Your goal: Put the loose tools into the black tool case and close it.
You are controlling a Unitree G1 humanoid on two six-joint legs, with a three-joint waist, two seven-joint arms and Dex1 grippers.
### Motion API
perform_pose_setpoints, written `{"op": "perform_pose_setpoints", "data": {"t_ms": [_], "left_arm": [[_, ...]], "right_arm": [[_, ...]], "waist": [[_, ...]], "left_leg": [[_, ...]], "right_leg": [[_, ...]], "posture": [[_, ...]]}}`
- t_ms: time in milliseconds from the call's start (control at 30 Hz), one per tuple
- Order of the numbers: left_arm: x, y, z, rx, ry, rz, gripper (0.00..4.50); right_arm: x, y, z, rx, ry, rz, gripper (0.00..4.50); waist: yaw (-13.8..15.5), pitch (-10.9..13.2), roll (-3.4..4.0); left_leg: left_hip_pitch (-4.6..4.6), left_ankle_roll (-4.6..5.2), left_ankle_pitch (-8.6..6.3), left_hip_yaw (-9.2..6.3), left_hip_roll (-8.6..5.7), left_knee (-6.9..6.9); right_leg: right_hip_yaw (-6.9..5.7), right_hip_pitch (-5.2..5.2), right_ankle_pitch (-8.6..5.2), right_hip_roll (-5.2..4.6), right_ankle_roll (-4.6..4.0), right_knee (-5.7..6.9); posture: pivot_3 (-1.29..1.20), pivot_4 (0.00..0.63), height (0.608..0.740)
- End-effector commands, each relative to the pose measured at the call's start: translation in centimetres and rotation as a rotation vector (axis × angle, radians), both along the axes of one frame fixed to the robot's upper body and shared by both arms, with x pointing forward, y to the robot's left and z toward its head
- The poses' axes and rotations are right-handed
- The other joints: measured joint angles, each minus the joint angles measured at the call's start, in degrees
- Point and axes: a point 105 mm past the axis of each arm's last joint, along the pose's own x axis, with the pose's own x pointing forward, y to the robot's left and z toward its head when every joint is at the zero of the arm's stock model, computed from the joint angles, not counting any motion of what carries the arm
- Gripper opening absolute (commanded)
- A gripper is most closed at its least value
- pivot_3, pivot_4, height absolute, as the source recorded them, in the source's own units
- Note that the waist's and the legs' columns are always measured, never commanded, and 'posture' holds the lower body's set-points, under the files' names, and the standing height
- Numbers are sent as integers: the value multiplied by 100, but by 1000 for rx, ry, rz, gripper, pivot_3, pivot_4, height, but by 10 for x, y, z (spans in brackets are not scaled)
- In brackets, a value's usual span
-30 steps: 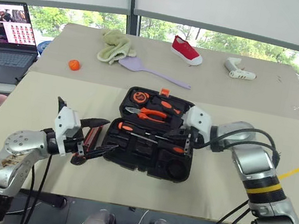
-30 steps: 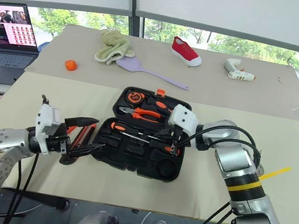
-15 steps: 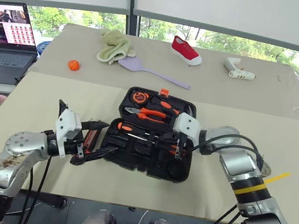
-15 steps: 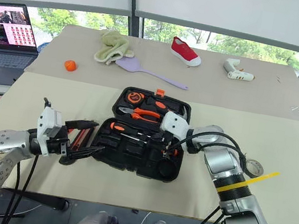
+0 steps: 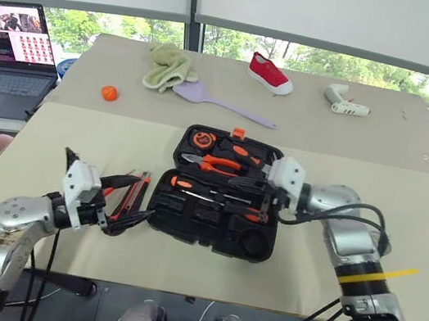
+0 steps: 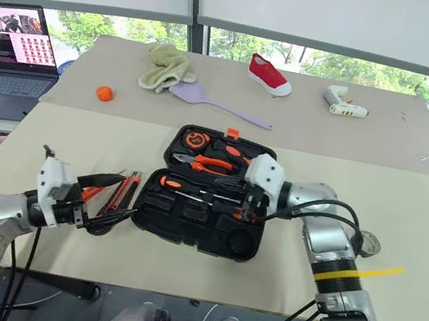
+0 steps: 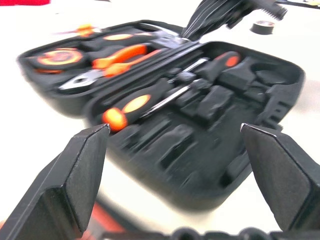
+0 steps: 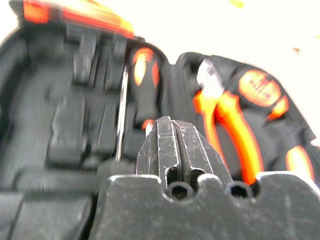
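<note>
— Black moulded-plastic tool case (image 5: 220, 201) lies open flat in the middle of the beige table (image 5: 52, 140), closer to its near edge than its far one. How do its two halves sit?

— The far half holds orange-handled pliers (image 5: 212, 162) and a round orange-and-black tape measure (image 5: 201, 138). The near half holds an orange-and-black-handled screwdriver (image 5: 197, 190), with a second one (image 5: 251, 213) toward the right side.

— And the grippers?

— The left gripper (image 5: 126, 199) hangs over the table just left of the case, its two black fingers (image 7: 82, 172) spread wide and empty. Under it, on the table, lie an orange-and-black utility knife (image 6: 131, 189) and a slim orange tester screwdriver (image 6: 100, 184). The right gripper (image 8: 175, 150) sits over the case's right part, fingers pressed together with nothing between them.

— Anything loose elsewhere?

— A small dark grey tape roll (image 6: 367, 245) rests near the table's right edge, well apart from the case.
</note>
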Motion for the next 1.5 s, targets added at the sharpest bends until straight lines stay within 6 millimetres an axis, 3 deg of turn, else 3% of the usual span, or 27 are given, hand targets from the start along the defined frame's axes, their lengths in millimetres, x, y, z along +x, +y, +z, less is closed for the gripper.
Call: {"op": "perform_pose_setpoints", "data": {"t_ms": [33, 333, 667, 833, 900, 967, 1033, 1133, 1233, 1300, 1400, 1500], "left_arm": [[-4, 7, 7, -4, -52, -8, 4500], [2, -9, 6, 4, -44, -78, 4500], [1, -7, 1, 19, -18, -59, 4500], [0, 1, 3, 11, -24, -5, 4500], [-6, 20, 10, -33, -17, 68, 4500], [-15, 43, 16, -70, -3, 155, 4500], [-25, 66, 20, -72, 3, 249, 4500], [-41, 95, 16, -44, 54, 383, 4500], [-71, 138, 7, -5, 146, 563, 4500], [-85, 155, 2, 13, 202, 638, 4500], [-96, 168, -7, 8, 275, 688, 4500], [-92, 163, -8, -13, 307, 662, 4500]], "right_arm": [[-10, -3, 8, 48, 7, 24, 51], [0, 13, -38, -76, 105, -5, 51], [-1, 16, -59, -215, 106, 29, 51], [3, 20, -39, -169, 31, 25, 51], [5, 7, -8, -25, -17, 1, 51], [-4, -10, 13, 92, -13, 4, 648], [-13, -30, 18, 122, 0, -19, 1121], [-25, -56, 19, 144, 9, -81, 2184], [-53, -85, 10, 166, -6, -70, 3253], [-69, -101, 1, 194, -21, -79, 3923], [-82, -123, -16, 203, 40, -165, 3923], [-95, -123, -19, 227, 80, -133, 4485]], "waist": [[-8, 0, 0], [-23, 0, 0], [-57, -3, -3], [-62, -3, -4], [-69, -2, -5], [-56, 0, -7], [-32, 0, -7], [2, 0, -8], [1, -3, -21], [-2, -2, -25], [8, -1, -24], [18, 2, -28]], "left_leg": [[0, 0, 0, 0, 0, 0], [4, -4, 2, -1, 1, 0], [21, -8, 5, 0, 5, 0], [29, -10, 5, 0, 6, -2], [30, -10, 5, 1, 6, -3], [26, -10, 5, 1, 6, -8], [24, -10, 5, 1, 5, -17], [25, -6, 3, -3, 2, -26], [25, -11, -6, -5, -1, -29], [27, -5, -18, -5, 0, -34], [31, 4, -24, -3, -2, -35], [57, -3, -58, -8, -1, -36]], "right_leg": [[0, 0, 0, -1, 0, 0], [2, -4, -1, 2, -5, 15], [7, 4, -3, 5, -8, 23], [10, 8, -3, 5, -9, 24], [12, 6, -3, 4, -10, 25], [14, 0, -4, 2, -11, 25], [14, -2, -6, -1, -12, 19], [7, 5, -7, -10, -11, 2], [1, 8, -7, -19, -12, -4], [-1, 9, -12, -19, -14, -7], [0, 8, -14, -24, -13, -6], [-4, 2, -20, -47, -19, -8]], "posture": [[0, 150, 740], [0, 150, 740], [0, 150, 740], [0, 150, 740], [0, 150, 740], [0, 150, 740], [0, 150, 740], [0, 150, 740], [0, 150, 740], [0, 150, 740], [0, 150, 740], [0, 150, 740]]}}
